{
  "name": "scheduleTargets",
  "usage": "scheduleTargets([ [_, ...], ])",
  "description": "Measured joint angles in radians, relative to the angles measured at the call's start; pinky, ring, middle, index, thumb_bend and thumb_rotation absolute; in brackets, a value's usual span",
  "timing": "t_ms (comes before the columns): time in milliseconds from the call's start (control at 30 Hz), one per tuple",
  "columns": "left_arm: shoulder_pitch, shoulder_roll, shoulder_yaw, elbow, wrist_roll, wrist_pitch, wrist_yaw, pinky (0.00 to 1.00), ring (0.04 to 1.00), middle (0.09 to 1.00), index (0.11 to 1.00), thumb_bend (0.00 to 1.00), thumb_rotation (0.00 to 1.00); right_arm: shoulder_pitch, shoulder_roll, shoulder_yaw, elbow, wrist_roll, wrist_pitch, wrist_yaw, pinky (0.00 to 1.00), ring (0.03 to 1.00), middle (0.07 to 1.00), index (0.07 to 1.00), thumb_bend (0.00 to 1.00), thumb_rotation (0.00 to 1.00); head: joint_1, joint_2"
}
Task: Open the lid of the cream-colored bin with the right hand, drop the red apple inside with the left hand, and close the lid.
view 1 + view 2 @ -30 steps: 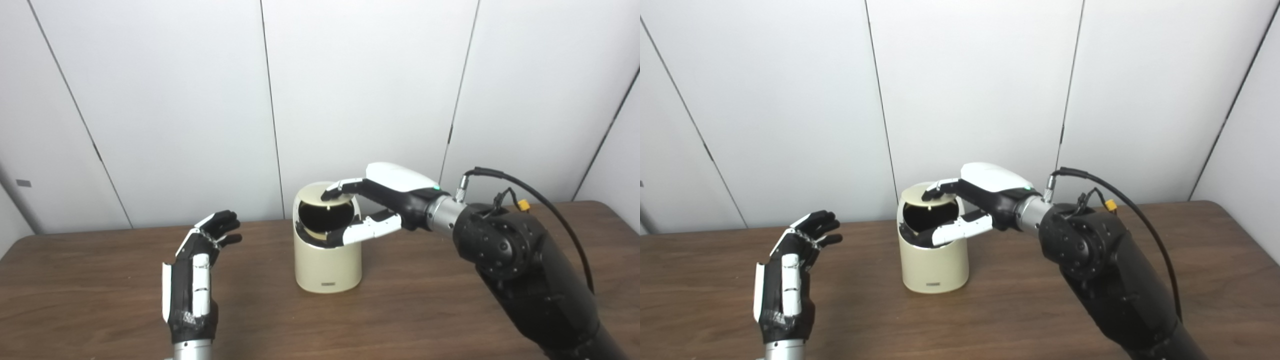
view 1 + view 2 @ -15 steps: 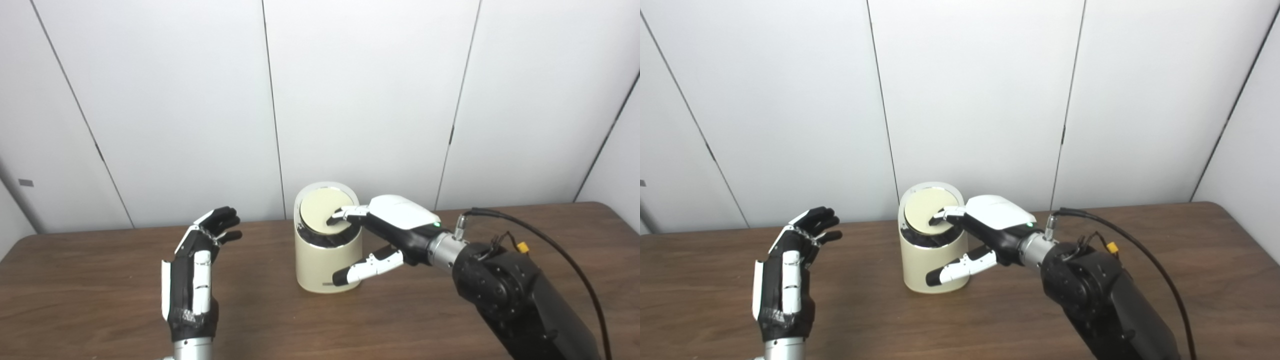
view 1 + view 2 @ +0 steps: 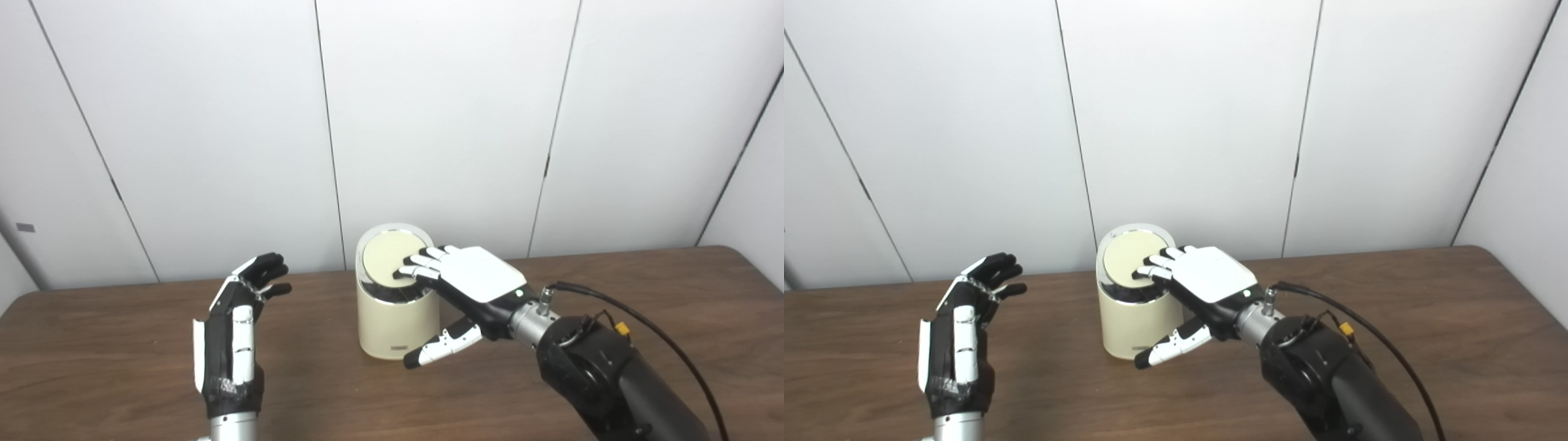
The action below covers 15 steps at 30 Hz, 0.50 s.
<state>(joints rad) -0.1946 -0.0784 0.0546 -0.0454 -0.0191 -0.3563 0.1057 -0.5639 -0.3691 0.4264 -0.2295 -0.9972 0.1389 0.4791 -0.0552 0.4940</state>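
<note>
A cream-colored bin (image 3: 395,324) stands on the brown table, its round lid (image 3: 387,265) lying down over the opening. My right hand (image 3: 468,288) rests palm-down with its fingertips (image 3: 409,272) on the right side of the lid; fingers are spread, the thumb hangs low in front of the bin, and it holds nothing. My left hand (image 3: 236,331) stands upright to the left of the bin, open and empty, well apart from it. No red apple shows in either view.
The wooden table (image 3: 122,380) stretches out left and right of the bin. A white panelled wall (image 3: 429,122) rises close behind. A black cable (image 3: 661,337) loops off my right forearm.
The lid went from raised, showing the dark inside, to lying down over the bin. My right hand lowered with it and turned palm-down. The left hand barely moved.
</note>
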Motion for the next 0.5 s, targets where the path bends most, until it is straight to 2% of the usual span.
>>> scheduleTargets([
  [233, -0.011, -0.007, -0.001, 0.001, 0.003, 0.0, 0.006, 0.65, 0.741, 0.756, 0.726, 0.49, 0.83, -0.027, 0.0, 0.033, 0.0, -0.147, -0.046, 0.02, 0.92, 0.933, 0.883, 0.838, 0.81, 0.81, 0.0, -0.005],
  [367, -0.015, -0.015, -0.001, 0.001, 0.002, 0.001, 0.007, 0.66, 0.745, 0.757, 0.729, 0.5, 0.82, -0.057, 0.009, 0.061, -0.007, -0.236, -0.05, 0.081, 0.95, 0.934, 0.866, 0.822, 0.83, 0.88, -0.002, -0.005],
  [500, -0.016, -0.015, -0.001, 0.0, -0.001, 0.002, 0.006, 0.65, 0.743, 0.756, 0.731, 0.5, 0.82, -0.08, 0.016, 0.084, -0.02, -0.317, -0.056, 0.148, 0.93, 0.91, 0.843, 0.796, 0.86, 0.85, -0.002, -0.006],
])
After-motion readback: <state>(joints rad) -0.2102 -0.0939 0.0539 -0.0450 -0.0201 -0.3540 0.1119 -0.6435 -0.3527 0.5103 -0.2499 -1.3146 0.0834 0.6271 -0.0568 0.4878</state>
